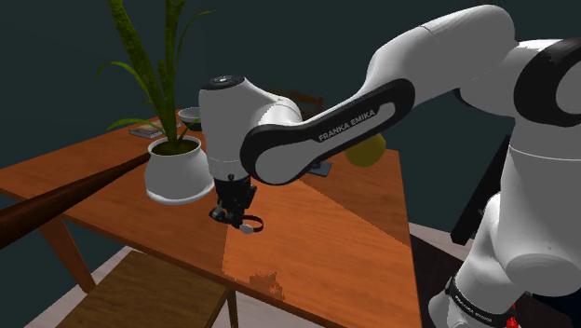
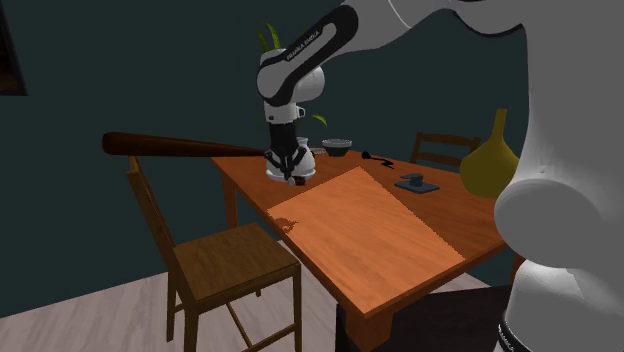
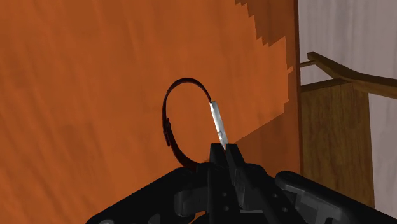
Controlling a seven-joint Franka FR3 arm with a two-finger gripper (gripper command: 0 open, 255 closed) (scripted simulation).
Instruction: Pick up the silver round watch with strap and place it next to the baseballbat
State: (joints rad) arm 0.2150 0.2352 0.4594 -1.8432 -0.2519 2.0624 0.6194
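we have the gripper (image 1: 237,216) clenched on the watch (image 1: 249,225), which hangs in the air a little above the table (image 1: 363,252), just beside the white plant pot (image 1: 177,172) and near the table end of the bat (image 1: 65,200). in the wrist view the grip looks thin: only the narrow edge of the silver case sits in the pinch, and the dark strap loops out in front, free. we judge that this is the first risk: a quick swing or a brush against the pot could turn the watch in the grip or let it drop short of its place. the second risk is the bat itself. it seems to rest on the table with only one end and to reach far out past the edge, over the chair (image 2: 225,262), so a nudge from the hand or the arm might roll it or tip it off. the third is the table's edge: if we let go too far along the bat, the watch lands on the chair or the floor. a release from too high could also make it bounce or roll away.
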